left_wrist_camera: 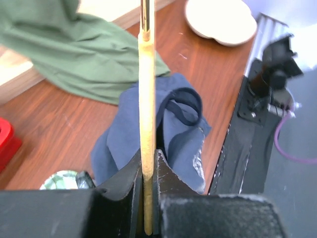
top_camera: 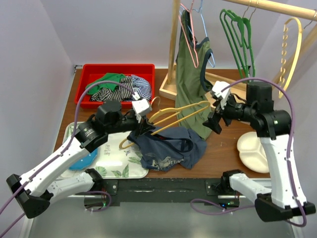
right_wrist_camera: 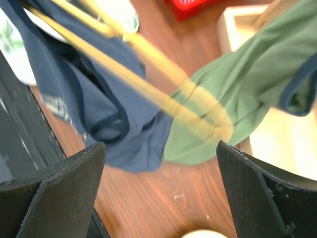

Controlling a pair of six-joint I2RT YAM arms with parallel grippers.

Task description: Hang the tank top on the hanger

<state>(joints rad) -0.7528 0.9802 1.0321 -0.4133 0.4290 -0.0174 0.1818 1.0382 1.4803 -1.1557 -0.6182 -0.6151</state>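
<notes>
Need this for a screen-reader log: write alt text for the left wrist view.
The left tool is shut on the thin yellow hanger, whose bar runs straight up the middle of the picture. Below it the navy tank top lies crumpled on the wooden table, with an olive-green top upper left and a white dish upper right.

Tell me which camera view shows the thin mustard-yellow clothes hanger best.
Top external: the thin mustard-yellow clothes hanger shows most of its outline there. Left wrist shows only one bar, clamped in the left gripper. Right wrist shows just blurred bars crossing the frame.
</notes>
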